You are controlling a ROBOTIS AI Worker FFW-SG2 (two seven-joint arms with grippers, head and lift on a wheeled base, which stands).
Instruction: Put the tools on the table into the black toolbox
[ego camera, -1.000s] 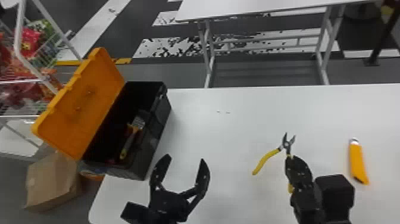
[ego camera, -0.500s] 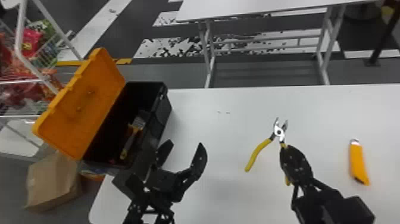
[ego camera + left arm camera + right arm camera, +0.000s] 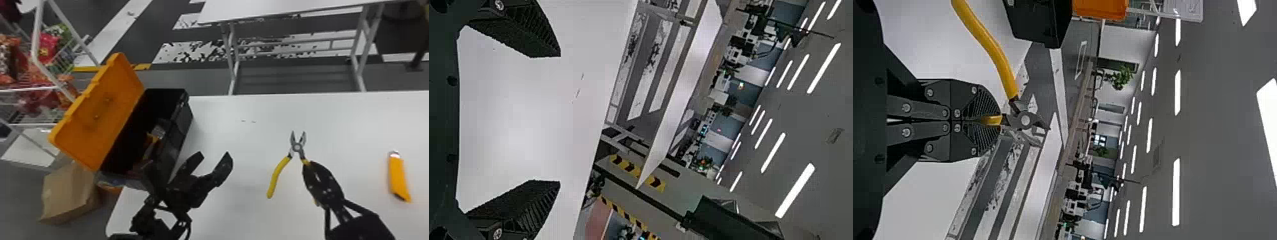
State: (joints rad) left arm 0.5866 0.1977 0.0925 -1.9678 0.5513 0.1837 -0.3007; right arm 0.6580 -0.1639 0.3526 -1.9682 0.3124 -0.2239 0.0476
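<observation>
In the head view, my right gripper (image 3: 314, 166) is shut on one yellow handle of the pliers (image 3: 297, 146); their jaws point away and the other handle spreads left. The right wrist view shows the right gripper (image 3: 994, 120) clamping that handle of the pliers (image 3: 1025, 120). Just right of the black toolbox (image 3: 184, 127), my left gripper (image 3: 214, 156) stands open with nothing between its fingers; its two fingers also flank bare tabletop at the left gripper (image 3: 560, 119) in its wrist view. A yellow utility knife (image 3: 397, 177) lies at the table's right.
The toolbox's orange lid (image 3: 99, 111) leans open to the left, and a brush (image 3: 153, 137) lies inside. Beyond the white table (image 3: 255, 108) stands another white table (image 3: 287, 9). A cardboard box (image 3: 67, 191) and a wire rack (image 3: 41, 87) are at the left.
The right gripper has moved left and away from the robot, carrying the pliers. The left gripper has shifted and turned slightly beside the toolbox, still open.
</observation>
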